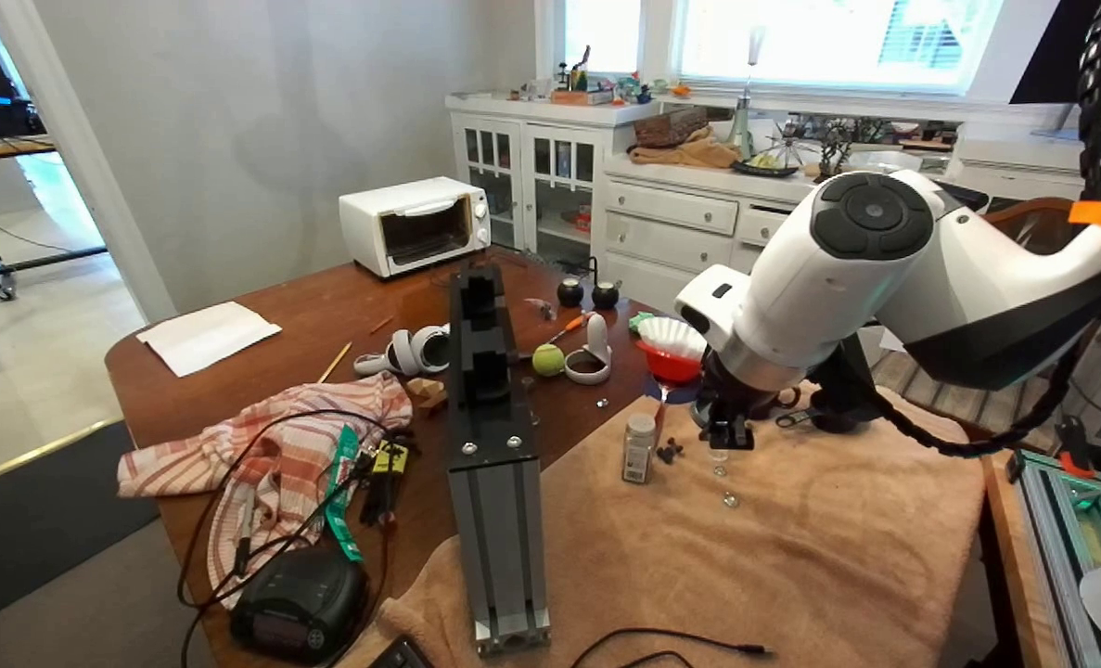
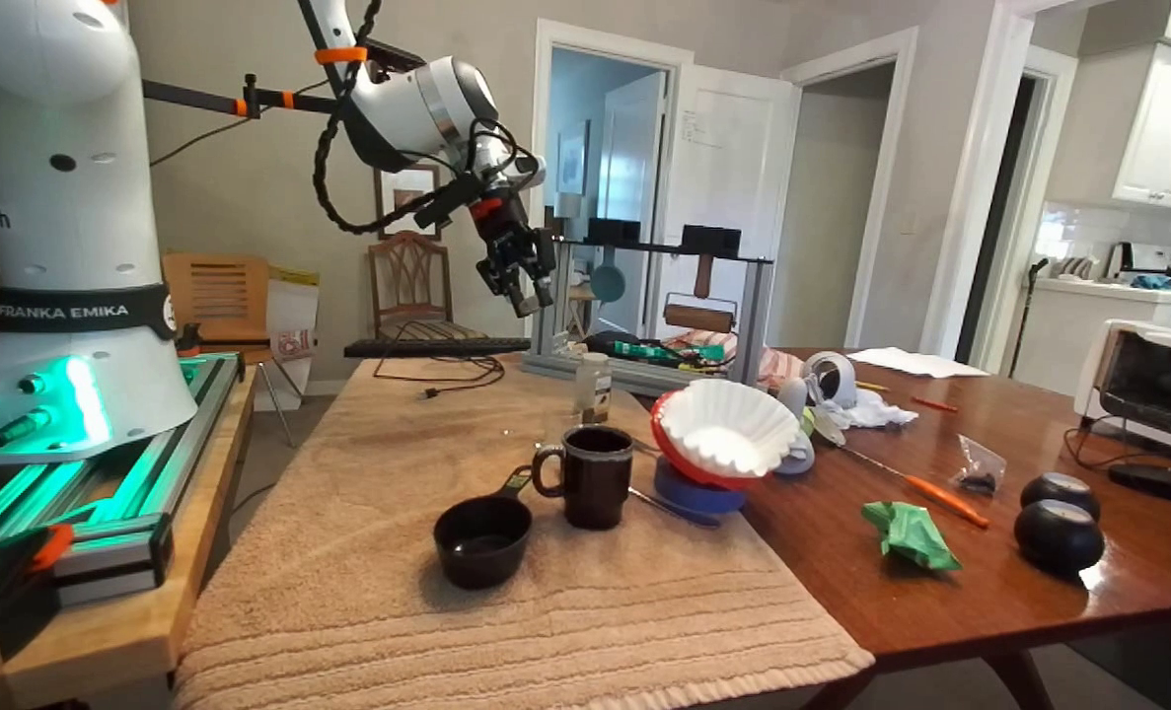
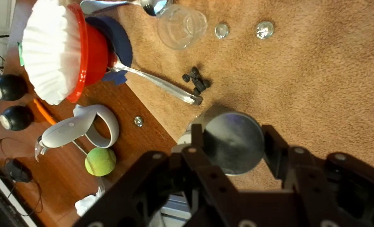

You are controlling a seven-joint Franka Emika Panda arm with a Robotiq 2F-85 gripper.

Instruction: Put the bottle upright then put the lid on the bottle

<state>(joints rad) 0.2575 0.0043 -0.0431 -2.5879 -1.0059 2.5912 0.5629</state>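
Note:
The bottle (image 1: 638,450) stands upright on the tan towel in both exterior views (image 2: 593,387). It is short, greyish and see-through with a pale label. In the wrist view its side (image 3: 187,135) shows partly behind my left finger and the lid. The lid (image 3: 233,145) is a flat, round, dark-grey disc between my two fingers, touching both. My gripper (image 3: 233,138) is shut on it. In both exterior views the gripper (image 1: 731,438) (image 2: 531,301) is raised above the towel, apart from the bottle. The lid cannot be made out clearly there.
A clear glass (image 3: 182,26), glass beads (image 3: 265,30), a small dark toy (image 3: 197,80) and a spoon (image 3: 168,86) lie near the bottle. A dark mug (image 2: 597,478), a black measuring cup (image 2: 483,542) and a red bowl (image 1: 669,364) stand close by. A metal rack (image 1: 499,520) rises beside the bottle.

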